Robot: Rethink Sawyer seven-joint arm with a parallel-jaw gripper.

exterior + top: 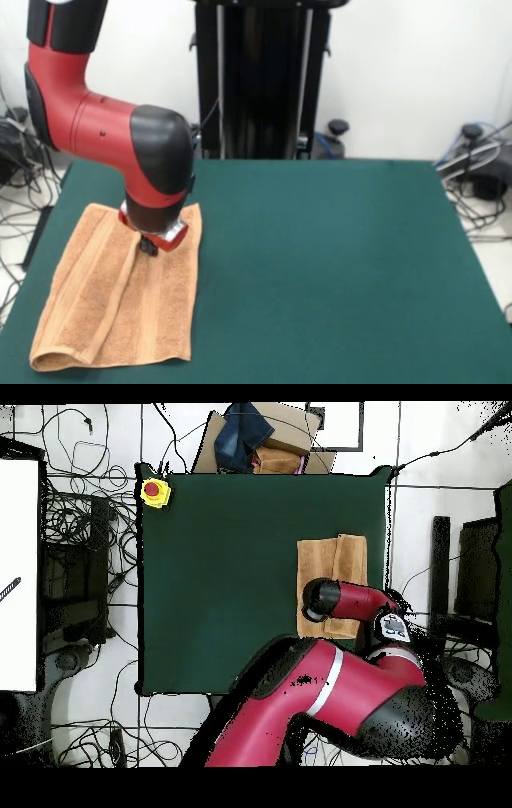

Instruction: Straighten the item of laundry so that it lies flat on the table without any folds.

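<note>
The light-brown towel [152, 308] lies at the left of the green table [336, 264] in the front view. Its left part is folded over, and a long ridge runs from near the gripper down to the towel's near left corner. My gripper [149, 246] points down onto the far end of that ridge and touches the towel. Its tips are too small and dark to show how they stand. In the overhead view the towel [335, 562] lies by the table's right edge [383, 534]. My arm's wrist [322, 598] covers the towel's lower part and hides the gripper.
A yellow box with a red button [153, 491] sits at the table's corner. The black pedestal [260, 80] stands behind the table. A cardboard box with blue cloth [258, 439] and cables lie on the floor around the table.
</note>
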